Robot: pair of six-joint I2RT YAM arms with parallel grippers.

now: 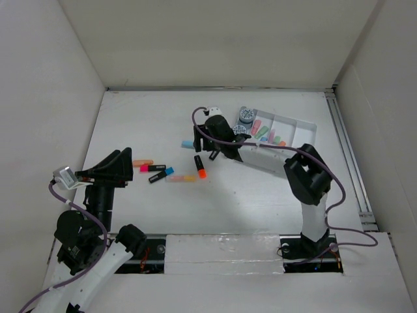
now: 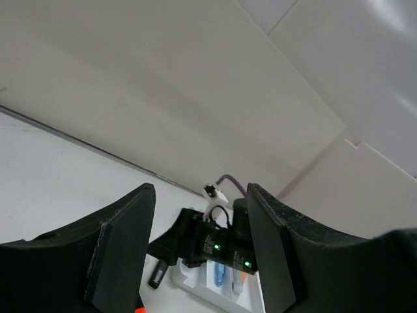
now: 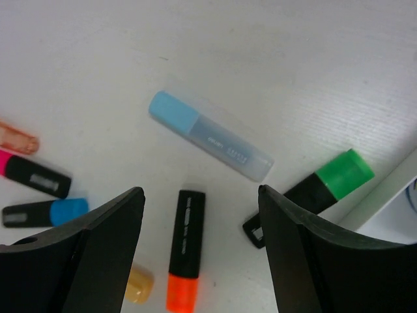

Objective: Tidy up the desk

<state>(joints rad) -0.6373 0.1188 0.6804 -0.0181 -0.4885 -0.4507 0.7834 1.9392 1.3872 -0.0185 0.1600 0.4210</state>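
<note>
The desk (image 1: 260, 195) is a white tabletop with several highlighters loose in its middle. My right gripper (image 1: 204, 146) is open and empty above them. In the right wrist view it (image 3: 201, 195) hovers over a black highlighter with an orange cap (image 3: 184, 259), with a pale blue highlighter (image 3: 208, 135) ahead and a green-capped one (image 3: 313, 192) at the right finger. My left gripper (image 1: 127, 167) is open and empty at the left of the desk. Its wrist view (image 2: 201, 189) looks across at the right arm's wrist (image 2: 215, 244).
A white compartmented tray (image 1: 306, 134) at the back right holds pastel highlighters and tape rolls (image 1: 245, 115). Pink (image 1: 152, 167), blue (image 1: 161, 175), peach (image 1: 142, 162) and yellow (image 1: 182, 178) highlighters lie left of the right gripper. White walls bound the desk.
</note>
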